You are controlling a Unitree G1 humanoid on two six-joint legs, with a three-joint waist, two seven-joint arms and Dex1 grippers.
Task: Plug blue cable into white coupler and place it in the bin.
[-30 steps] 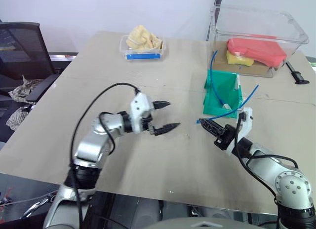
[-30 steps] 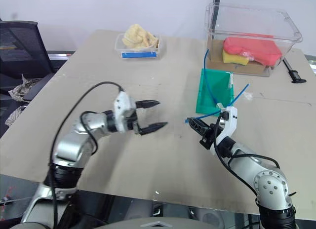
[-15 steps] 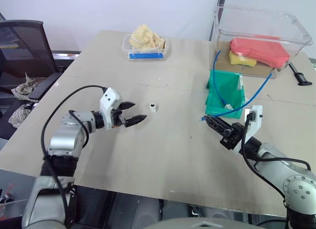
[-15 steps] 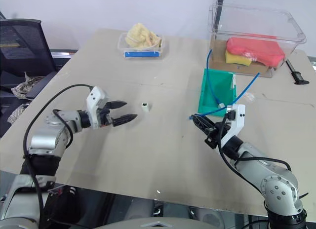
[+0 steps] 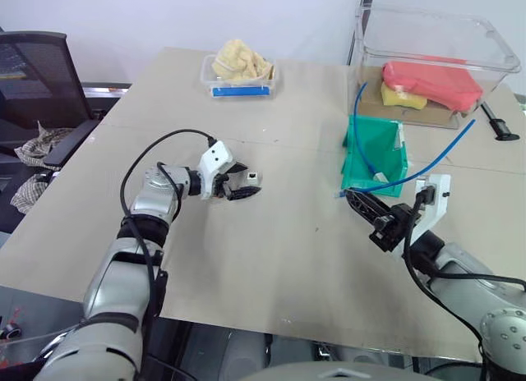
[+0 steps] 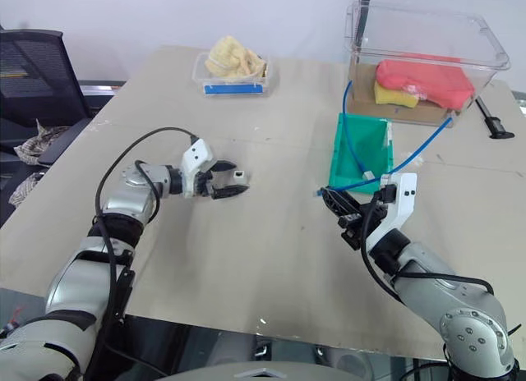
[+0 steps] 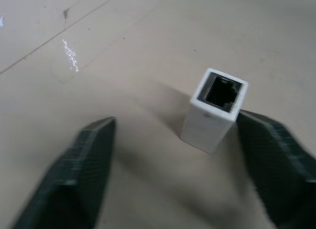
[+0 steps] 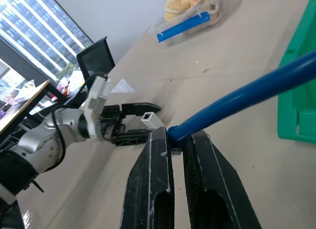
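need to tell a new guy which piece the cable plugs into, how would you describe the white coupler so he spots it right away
Start at the beige table and find the left end effector near its middle. The white coupler stands on end between its open fingers, dark socket facing up. It is the smallest thing on the table, a tiny white block, unlike the green bin further right.

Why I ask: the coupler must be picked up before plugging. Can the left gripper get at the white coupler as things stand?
Probably yes. The white coupler stands upright on bare table, already between the left gripper's open fingers, with nothing in the way.
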